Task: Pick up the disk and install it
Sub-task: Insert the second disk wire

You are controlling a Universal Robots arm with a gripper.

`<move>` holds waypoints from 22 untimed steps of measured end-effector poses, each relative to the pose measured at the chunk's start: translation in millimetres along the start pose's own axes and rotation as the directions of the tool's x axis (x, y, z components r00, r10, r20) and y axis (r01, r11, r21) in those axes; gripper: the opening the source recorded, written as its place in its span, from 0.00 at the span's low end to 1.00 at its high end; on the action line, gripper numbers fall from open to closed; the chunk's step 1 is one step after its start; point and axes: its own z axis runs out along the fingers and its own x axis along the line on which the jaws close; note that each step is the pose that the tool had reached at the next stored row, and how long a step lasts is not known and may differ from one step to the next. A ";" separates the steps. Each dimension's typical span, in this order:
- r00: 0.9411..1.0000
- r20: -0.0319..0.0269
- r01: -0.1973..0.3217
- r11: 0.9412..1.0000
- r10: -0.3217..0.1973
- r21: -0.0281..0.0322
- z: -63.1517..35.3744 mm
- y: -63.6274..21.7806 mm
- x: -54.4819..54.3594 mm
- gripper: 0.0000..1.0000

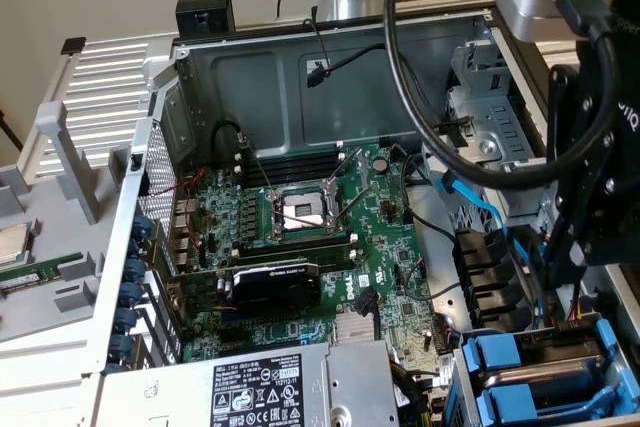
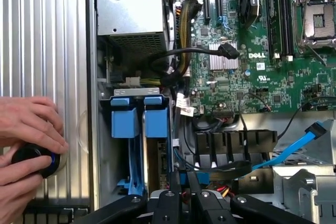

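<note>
On the ribbed side panel (image 2: 47, 51) outside the case, a person's hands (image 2: 29, 129) rest on a round black control knob (image 2: 32, 158). Inside the open computer case, going from the exterior view's left, we see the motherboard (image 1: 300, 247) with its bare CPU socket (image 1: 300, 212) and a black graphics card (image 1: 272, 285). The grey power supply (image 1: 250, 392) is below them.

Further to the exterior view's right is the drive bay (image 1: 470, 377). Two blue-railed trays (image 2: 121, 119) (image 2: 156, 119) sit there side by side, with a blue data cable (image 2: 294, 148) running nearby.

The gripper (image 2: 182, 195) hangs just above and beside that bay. Its jaws stand almost together, with a sliver of blue between the tips. We cannot tell whether that is a rail being pinched or something behind them.

No white label shows, so we cannot single out the disk. We judge it to be either one of the two trays in the bay or edge-on at the jaws.

The step in hand looks like work at the bay, either seating the drive or fetching it. Any move here calls for square alignment with the slot and clearance from the cables.
</note>
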 end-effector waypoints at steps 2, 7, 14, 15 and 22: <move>1.000 -0.001 -0.001 1.000 0.001 0.007 -0.4 1.2 0.1 0.16; 1.000 -0.002 -0.007 1.000 0.007 0.013 -0.5 4.2 0.2 0.16; 1.000 -0.001 -0.027 0.999 0.027 0.016 -0.4 6.8 0.4 0.16; 0.999 0.000 -0.034 0.999 0.034 0.016 -0.4 6.9 0.3 0.16; 0.996 0.002 -0.094 0.996 0.094 0.013 -0.4 7.2 0.4 0.16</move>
